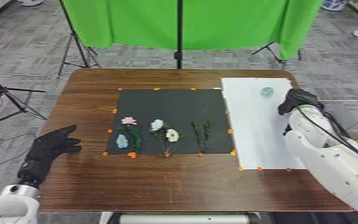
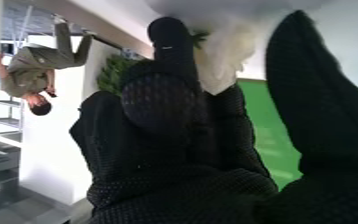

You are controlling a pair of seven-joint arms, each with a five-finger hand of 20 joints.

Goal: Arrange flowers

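On the mat point(image 1: 171, 107) flowers point(image 1: 172, 135) are laid, and the right hand point(image 1: 298, 99), fingers point(image 2: 171, 42) parted, seemingly empty, is best eased clear of the pale blue-green piece point(image 1: 267, 92) on the paper point(image 1: 260, 130) before a stem point(image 1: 206, 130) is pinched.

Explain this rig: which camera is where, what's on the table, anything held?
It's a two-armed robot with black-gloved hands. The head view looks down at the brown table: the left hand is by its left edge, the right hand by the white sheet. The right wrist view looks past the right hand's own glove.

The black mat bears a pink flower, a blue flower, two whitish flowers and green stems. On the sheet lies a pale blue-green piece.

The left hand holds nothing. A pale petal-like thing is by the right; I can't tell whether it's held.
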